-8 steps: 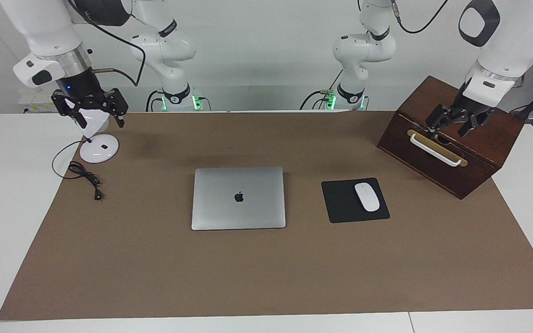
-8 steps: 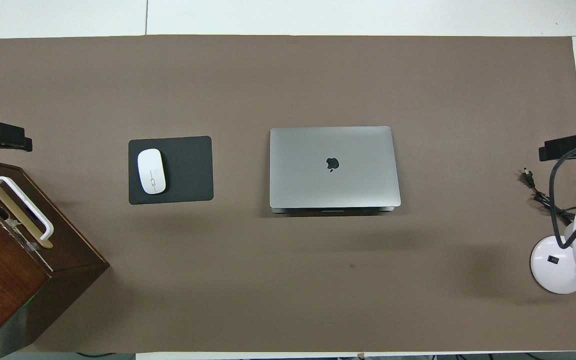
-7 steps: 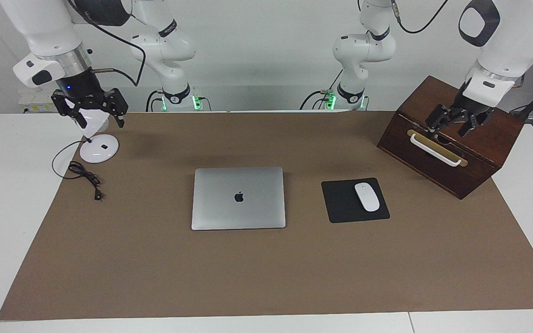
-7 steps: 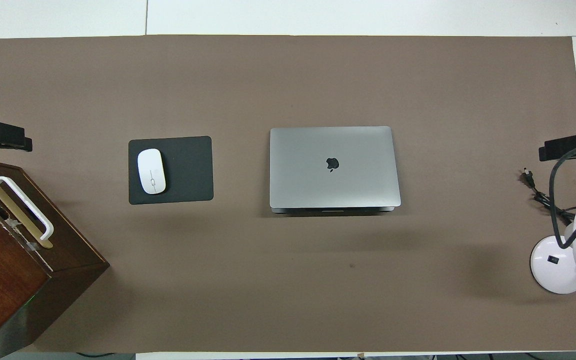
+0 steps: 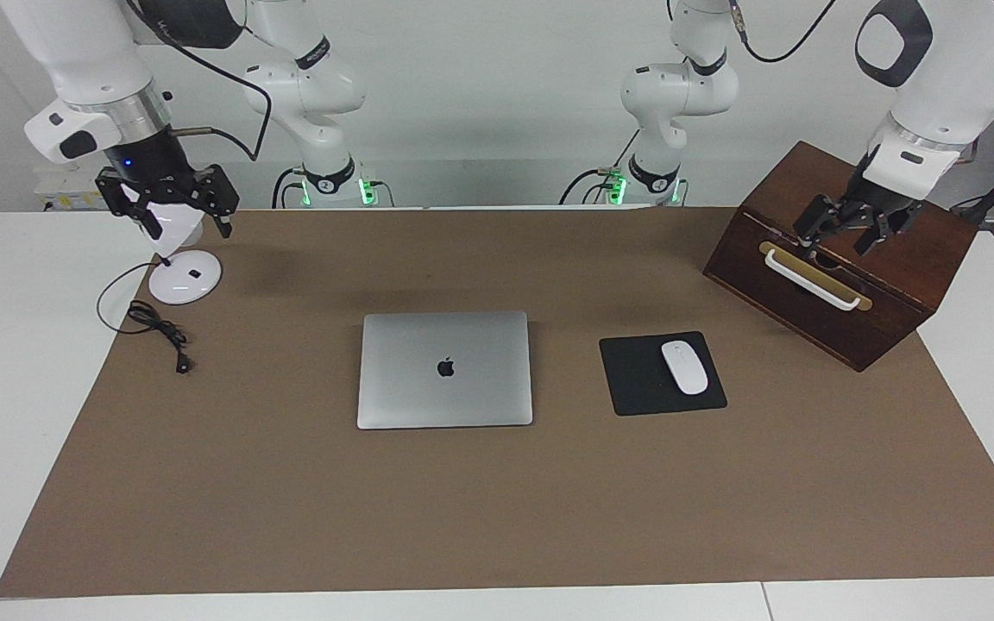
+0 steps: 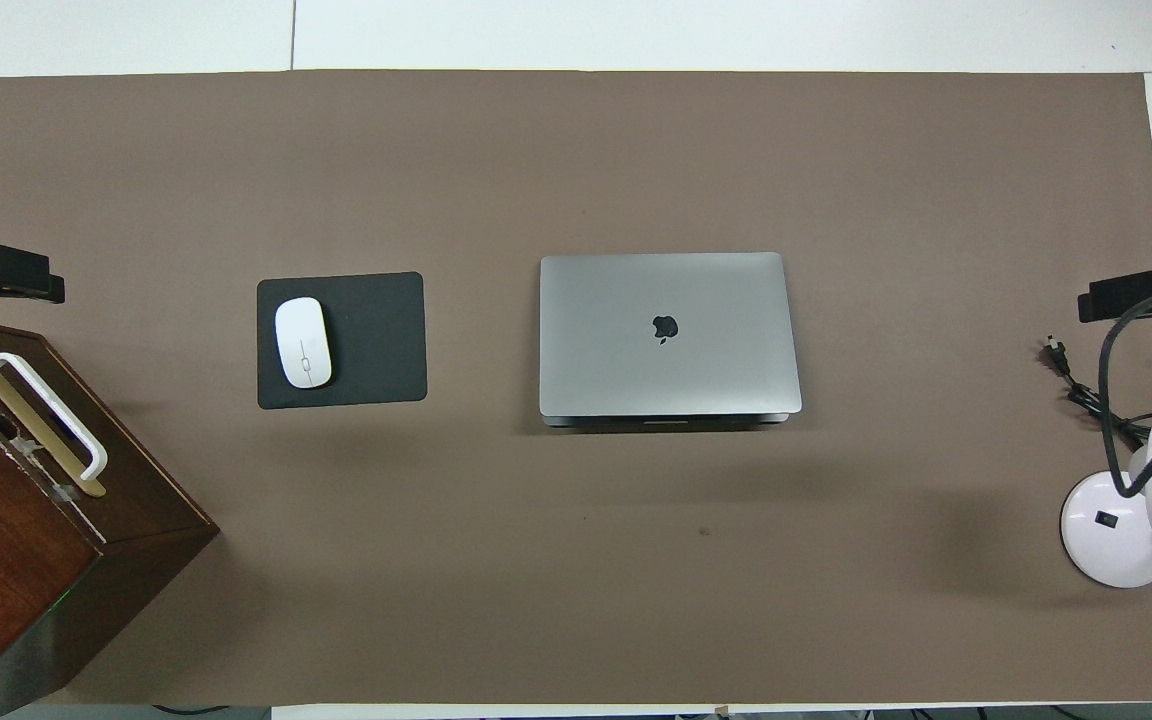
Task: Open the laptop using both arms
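Note:
The silver-grey laptop point(image 5: 445, 369) point(image 6: 666, 335) lies shut and flat in the middle of the brown mat, its dark logo facing up. My left gripper point(image 5: 842, 231) point(image 6: 1, 272) hangs open over the top of the wooden box point(image 5: 842, 259), holding nothing. At the right arm's end, my right gripper point(image 5: 188, 226) point(image 6: 1131, 297) hangs open beside the white desk lamp point(image 5: 184, 276), also holding nothing. Both grippers are well away from the laptop, one to each side.
A white mouse point(image 5: 684, 366) rests on a black mouse pad point(image 5: 635, 379) between the laptop and the wooden box point(image 6: 26, 520). The lamp point(image 6: 1116, 525) has a black cable point(image 5: 156, 328) trailing on the mat. White table point(image 5: 22, 388) borders the mat.

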{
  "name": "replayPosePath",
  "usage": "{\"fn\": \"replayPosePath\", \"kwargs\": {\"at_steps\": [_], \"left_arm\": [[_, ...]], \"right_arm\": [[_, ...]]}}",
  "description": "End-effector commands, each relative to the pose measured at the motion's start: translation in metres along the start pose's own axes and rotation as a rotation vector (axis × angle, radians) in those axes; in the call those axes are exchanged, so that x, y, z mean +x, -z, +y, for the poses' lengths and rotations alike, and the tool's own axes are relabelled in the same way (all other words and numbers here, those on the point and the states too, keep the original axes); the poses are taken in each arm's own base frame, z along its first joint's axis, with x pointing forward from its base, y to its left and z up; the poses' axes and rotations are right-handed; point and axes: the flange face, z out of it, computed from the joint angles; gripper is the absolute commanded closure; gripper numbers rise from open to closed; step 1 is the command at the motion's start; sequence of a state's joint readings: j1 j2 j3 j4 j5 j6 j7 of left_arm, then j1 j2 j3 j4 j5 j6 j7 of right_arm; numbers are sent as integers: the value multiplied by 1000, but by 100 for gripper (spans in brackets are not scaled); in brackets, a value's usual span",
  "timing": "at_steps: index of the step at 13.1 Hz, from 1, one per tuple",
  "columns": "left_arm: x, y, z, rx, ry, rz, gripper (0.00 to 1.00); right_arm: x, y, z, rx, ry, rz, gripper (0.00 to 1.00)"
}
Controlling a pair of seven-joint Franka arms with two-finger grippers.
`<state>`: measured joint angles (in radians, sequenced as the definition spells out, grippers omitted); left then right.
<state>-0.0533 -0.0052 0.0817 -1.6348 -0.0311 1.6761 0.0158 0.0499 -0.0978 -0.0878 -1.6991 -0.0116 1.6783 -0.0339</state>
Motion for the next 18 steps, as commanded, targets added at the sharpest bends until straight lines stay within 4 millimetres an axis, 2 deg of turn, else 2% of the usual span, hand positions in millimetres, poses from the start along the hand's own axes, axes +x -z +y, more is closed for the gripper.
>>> {"fn": "replayPosePath", "kwargs": {"at_steps": [1,4,7,10,11,12,13,14,16,18], "left_arm": [[2,3,1,-2,-12,12,0],[2,3,2,-2,-17,15,0],[2,3,-2,-2,-12,14,0],[0,1,-2,-4,-12,9,0],[0,0,-1,-4,-12,9,0],[0,0,0,-4,-13,12,24],[1,1,0,-4,-12,21,69],[2,0,1,-4,-10,26,100],[3,0,1,-4,-4,30,100],[5,0,2,-5,-7,39,100]], "right_arm": [[5,3,-31,9,-35,67,0],[15,-10,-64,105,-106,118,1],[22,-38,-95,225,-207,167,1],[24,-56,-136,293,-342,186,1],[22,-61,-157,354,-399,159,1],[21,-67,-164,390,-478,141,1],[17,-74,-178,405,-515,135,1],[12,-85,-188,415,-551,134,1],[2,-109,-207,472,-649,115,1],[-9,-131,-212,491,-704,89,1]]}}
